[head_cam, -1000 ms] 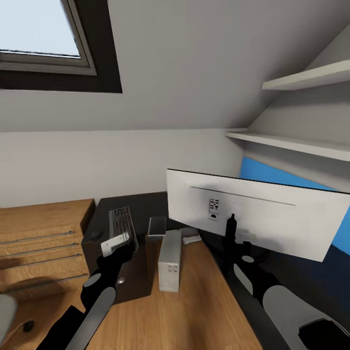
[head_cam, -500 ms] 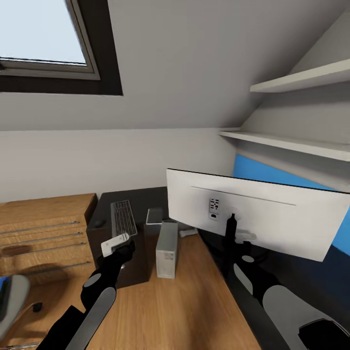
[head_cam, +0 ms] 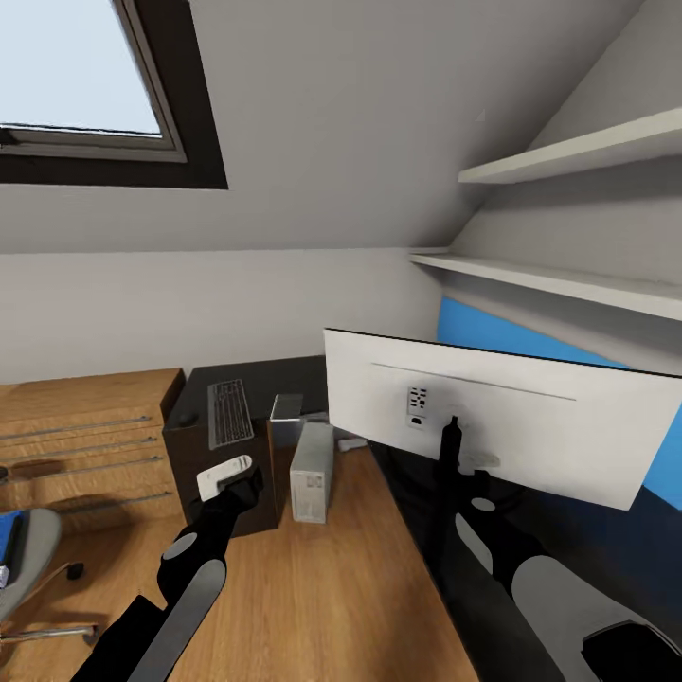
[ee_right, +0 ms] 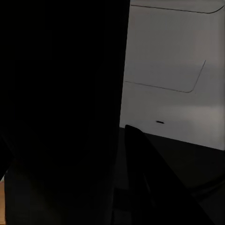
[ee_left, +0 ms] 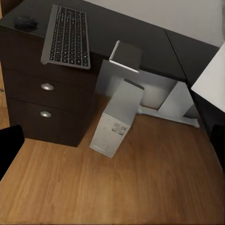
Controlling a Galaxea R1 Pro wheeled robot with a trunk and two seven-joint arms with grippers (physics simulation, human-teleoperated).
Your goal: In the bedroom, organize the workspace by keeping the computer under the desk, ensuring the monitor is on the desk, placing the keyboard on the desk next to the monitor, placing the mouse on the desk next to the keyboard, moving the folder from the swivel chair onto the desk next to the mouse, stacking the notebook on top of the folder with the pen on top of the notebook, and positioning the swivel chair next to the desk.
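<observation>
Monitor carry in hand, counter not yet reached.

Far left, swivel chair (head_cam: 24, 559) with the blue folder (head_cam: 9, 535) on its seat. Mouse (head_cam: 187, 418) and keyboard (head_cam: 230, 412) lie on the counter (head_cam: 284, 379); notebook (head_cam: 286, 407) beside them, computer (head_cam: 311, 485) on the floor below. My left gripper (head_cam: 227, 474): jaw state I cannot tell, nothing held. Right gripper (head_cam: 451, 445) appears clamped on the monitor (head_cam: 502, 426) stand. Next, I judge: set it upright on the counter. Left wrist view shows drawer knobs (ee_left: 46, 86); right wrist view, mostly dark, the monitor's white back.
</observation>
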